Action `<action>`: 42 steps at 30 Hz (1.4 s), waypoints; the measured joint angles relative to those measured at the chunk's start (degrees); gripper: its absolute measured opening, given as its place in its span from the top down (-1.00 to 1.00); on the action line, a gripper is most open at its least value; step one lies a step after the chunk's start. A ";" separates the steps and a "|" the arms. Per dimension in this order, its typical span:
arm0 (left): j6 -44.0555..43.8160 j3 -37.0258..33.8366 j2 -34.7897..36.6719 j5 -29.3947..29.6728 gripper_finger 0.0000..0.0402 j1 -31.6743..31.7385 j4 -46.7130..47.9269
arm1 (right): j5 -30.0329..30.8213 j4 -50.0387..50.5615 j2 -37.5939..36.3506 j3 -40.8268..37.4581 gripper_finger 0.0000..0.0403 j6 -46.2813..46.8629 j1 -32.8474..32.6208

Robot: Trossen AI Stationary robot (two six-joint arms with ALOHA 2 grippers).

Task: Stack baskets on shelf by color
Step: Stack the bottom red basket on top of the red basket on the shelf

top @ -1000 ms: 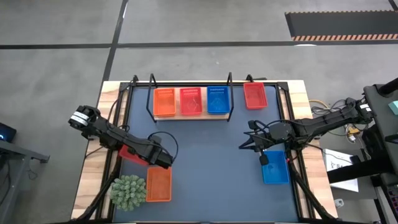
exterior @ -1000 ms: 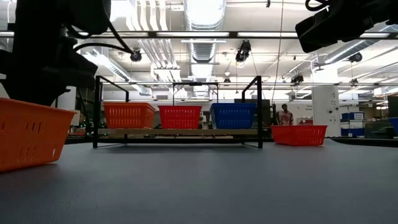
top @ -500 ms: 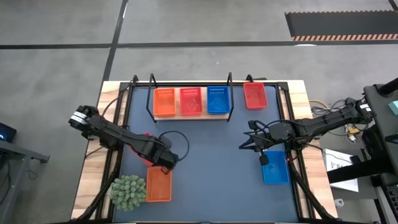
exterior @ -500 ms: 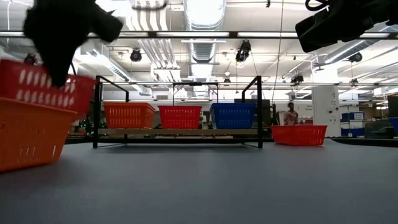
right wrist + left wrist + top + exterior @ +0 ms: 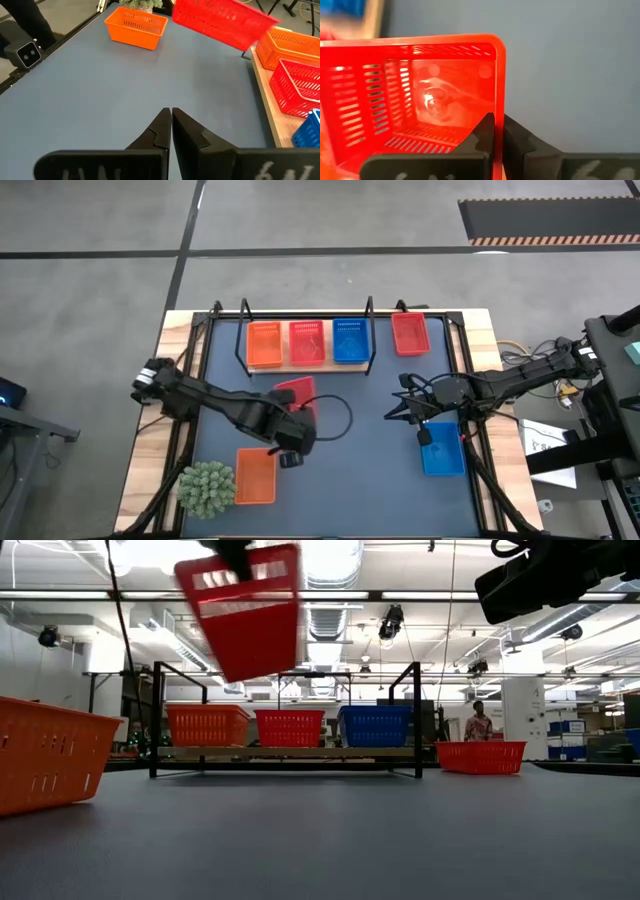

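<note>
Left gripper (image 5: 495,135): fingers clamped on the wall of a red basket (image 5: 293,393), held tilted in the air above the mat, in front of the shelf (image 5: 305,366). Shelf carries orange, red and blue baskets side by side. Right gripper (image 5: 170,127): fingers pressed together, empty, near a blue basket (image 5: 442,450) on the surface.

Lifted basket (image 5: 243,608): red, slotted walls with rows of little holes.
Shelf (image 5: 305,366): light wood board, black wire frame.
Baskets on shelf: orange basket (image 5: 264,344), red basket (image 5: 307,342), blue basket (image 5: 350,340).
Beside shelf: another red basket (image 5: 410,333).
Lone blue basket (image 5: 442,450) on mat.
Lone orange basket (image 5: 254,477) on mat.
Plant ball (image 5: 206,488): green, spiky.
Mat (image 5: 350,460): dark blue.
Bench (image 5: 148,450): pale wood edges.
Arms: dark, almost black.
</note>
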State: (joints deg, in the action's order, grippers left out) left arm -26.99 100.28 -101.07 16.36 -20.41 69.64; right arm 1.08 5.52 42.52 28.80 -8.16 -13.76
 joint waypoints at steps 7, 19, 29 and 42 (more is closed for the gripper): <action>15.35 7.99 -5.07 0.90 1.00 6.85 1.03 | 0.00 0.22 0.00 0.00 0.96 0.02 0.00; 28.18 7.93 -5.73 4.11 1.00 22.81 1.45 | 0.00 0.24 0.00 0.00 0.96 -0.33 0.00; 32.05 4.12 -7.39 4.06 1.00 30.73 0.23 | 0.00 0.26 0.00 -0.04 0.96 -0.67 0.00; 35.38 4.08 -7.77 1.03 1.00 32.54 -2.27 | 0.00 0.63 0.00 -0.07 0.96 -0.81 0.00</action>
State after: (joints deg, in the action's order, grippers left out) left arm 8.39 104.36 -108.84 17.39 12.13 67.37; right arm 1.08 6.15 42.52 28.73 -8.97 -13.76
